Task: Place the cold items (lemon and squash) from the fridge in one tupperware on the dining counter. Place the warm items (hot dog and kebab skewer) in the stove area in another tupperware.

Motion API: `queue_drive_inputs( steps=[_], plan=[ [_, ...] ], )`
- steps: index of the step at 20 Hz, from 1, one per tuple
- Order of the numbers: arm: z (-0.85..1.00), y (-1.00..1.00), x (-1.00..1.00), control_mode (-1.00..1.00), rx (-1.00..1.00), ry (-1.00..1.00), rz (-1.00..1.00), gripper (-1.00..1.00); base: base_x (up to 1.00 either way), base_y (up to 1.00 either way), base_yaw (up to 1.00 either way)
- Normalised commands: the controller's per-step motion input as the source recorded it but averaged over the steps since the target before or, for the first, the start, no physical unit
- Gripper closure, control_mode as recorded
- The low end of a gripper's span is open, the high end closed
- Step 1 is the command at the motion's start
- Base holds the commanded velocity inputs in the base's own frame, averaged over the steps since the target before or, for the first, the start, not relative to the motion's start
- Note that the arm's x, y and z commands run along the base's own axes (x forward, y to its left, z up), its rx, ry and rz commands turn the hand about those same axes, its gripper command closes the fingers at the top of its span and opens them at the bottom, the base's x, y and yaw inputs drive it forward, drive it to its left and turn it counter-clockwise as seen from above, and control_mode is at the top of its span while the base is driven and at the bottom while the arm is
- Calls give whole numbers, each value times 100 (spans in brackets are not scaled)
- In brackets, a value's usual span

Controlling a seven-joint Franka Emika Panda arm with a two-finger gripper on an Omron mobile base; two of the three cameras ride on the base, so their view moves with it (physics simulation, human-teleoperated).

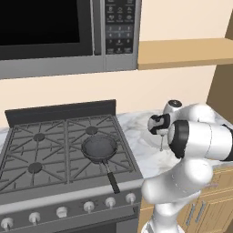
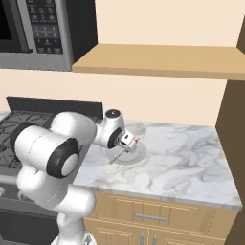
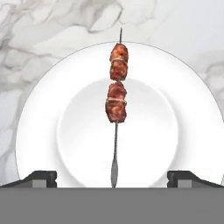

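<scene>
The kebab skewer (image 3: 116, 103) is a thin metal stick with several brown meat chunks. It lies across a white plate (image 3: 39, 113) on the marble counter to the right of the stove. My gripper (image 3: 113, 178) hangs open just above the plate, pointing down at it, with one fingertip on each side of the skewer's bare handle end and nothing held. From the base, the gripper (image 2: 127, 145) hovers over the skewer (image 2: 119, 156) and the plate (image 2: 139, 154). The hot dog, lemon, squash and tupperware are out of view.
A dark frying pan (image 1: 99, 149) sits on the stove's (image 1: 41, 150) front right burner, its handle pointing toward the front edge. A microwave (image 1: 54, 32) hangs above the stove. A wooden shelf (image 2: 158, 60) runs over the marble counter (image 2: 191, 158).
</scene>
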Motion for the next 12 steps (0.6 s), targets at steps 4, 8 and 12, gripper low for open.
queue_drive_inputs(
  steps=[4, 8, 12],
  plan=[
    [-27, -13, 36, -100, 0, 2, 0, -100, 0, 0, 0],
    [-29, -14, 28, -100, 0, 4, 0, -100, 0, 0, 0],
    [-30, -10, 24, -100, 0, 5, 0, -100, 0, 0, 0]
  ],
)
